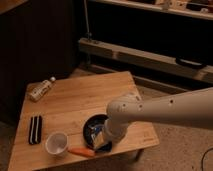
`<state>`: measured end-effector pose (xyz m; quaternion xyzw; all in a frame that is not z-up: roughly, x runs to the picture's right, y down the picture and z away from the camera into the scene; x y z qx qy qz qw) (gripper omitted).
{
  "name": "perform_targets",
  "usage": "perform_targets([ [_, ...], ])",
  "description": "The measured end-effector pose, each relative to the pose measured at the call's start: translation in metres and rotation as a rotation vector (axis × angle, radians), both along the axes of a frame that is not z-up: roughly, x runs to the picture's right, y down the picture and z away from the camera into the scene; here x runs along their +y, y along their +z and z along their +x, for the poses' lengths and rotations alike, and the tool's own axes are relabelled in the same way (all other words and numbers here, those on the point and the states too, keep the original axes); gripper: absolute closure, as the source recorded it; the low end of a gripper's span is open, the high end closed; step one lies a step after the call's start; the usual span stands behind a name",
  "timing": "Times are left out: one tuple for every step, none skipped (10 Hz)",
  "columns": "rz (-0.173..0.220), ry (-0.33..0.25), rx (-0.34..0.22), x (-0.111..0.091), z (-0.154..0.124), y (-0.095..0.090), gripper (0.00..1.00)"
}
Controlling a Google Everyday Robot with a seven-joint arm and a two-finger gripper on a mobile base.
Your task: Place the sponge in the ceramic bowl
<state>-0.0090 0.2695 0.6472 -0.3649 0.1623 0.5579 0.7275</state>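
The ceramic bowl (90,126), a black shallow dish, sits near the front edge of the wooden table (75,102). My white arm reaches in from the right and covers the bowl's right half. The gripper (102,136) hangs over the bowl's inside, mostly hidden by the wrist. A small patch of blue, the sponge (95,131), shows at the gripper's tip just above or on the bowl's floor. Whether the sponge is still held is unclear.
A white cup (56,143) stands left of the bowl, with an orange carrot (81,151) lying in front between them. A black-and-white striped item (35,129) lies at the left edge. A bottle (41,89) lies at the back left corner.
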Motion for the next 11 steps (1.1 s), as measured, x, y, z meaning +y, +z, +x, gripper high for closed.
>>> perform_targets([
  [0.005,-0.012,0.002,0.007,-0.003,-0.001,0.4],
  [0.011,-0.016,0.008,0.01,-0.006,0.0,0.29],
  [0.019,-0.009,0.013,0.007,-0.008,0.003,0.21],
  [0.033,0.01,0.023,0.0,-0.005,0.008,0.2],
  [0.052,0.04,0.027,-0.013,0.001,0.011,0.2],
  [0.074,0.1,0.03,-0.034,0.014,0.015,0.2],
  [0.091,0.159,0.029,-0.055,0.025,0.016,0.2],
  [0.106,0.214,0.029,-0.076,0.034,0.013,0.2],
  [0.108,0.242,0.013,-0.09,0.035,0.01,0.2],
  [0.104,0.262,0.006,-0.092,0.037,0.01,0.2],
  [0.099,0.282,-0.004,-0.09,0.036,0.012,0.2],
])
